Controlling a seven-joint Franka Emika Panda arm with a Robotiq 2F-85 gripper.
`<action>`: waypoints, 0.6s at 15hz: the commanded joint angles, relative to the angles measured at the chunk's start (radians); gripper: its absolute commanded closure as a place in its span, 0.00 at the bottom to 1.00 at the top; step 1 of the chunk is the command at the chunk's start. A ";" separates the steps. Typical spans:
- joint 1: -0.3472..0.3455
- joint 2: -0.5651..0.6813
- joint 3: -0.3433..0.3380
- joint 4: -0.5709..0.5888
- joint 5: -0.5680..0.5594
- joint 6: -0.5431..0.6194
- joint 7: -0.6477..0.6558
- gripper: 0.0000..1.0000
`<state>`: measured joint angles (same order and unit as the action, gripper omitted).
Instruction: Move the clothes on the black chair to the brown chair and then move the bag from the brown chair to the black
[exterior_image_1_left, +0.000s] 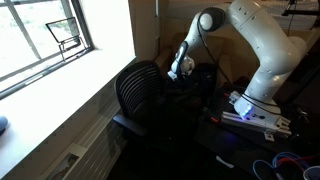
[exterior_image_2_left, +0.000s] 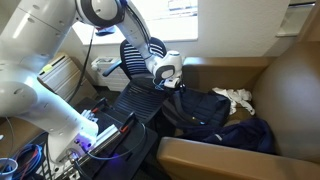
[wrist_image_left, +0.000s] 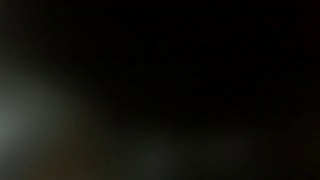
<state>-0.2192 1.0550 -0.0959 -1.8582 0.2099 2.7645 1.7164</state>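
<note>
The black chair has a ribbed back and stands next to the brown chair; it also shows in an exterior view. A dark bag lies on the brown chair's seat by the black chair. White clothes lie behind the bag, and a dark blue cloth lies in front of it. My gripper is down at the bag's back left edge, its fingers hidden against the dark fabric; it also shows in an exterior view. The wrist view is almost fully black.
A window with a wide sill is beside the black chair. The robot base and cables stand close to the chairs. The brown armrest runs along the front.
</note>
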 joint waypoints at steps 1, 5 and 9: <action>-0.084 0.047 0.081 0.028 0.056 0.015 -0.218 0.00; -0.230 0.063 0.178 0.034 0.171 0.014 -0.493 0.00; -0.195 0.051 0.135 0.032 0.267 -0.014 -0.577 0.00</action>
<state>-0.4487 1.1046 0.0667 -1.8356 0.4137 2.7647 1.1780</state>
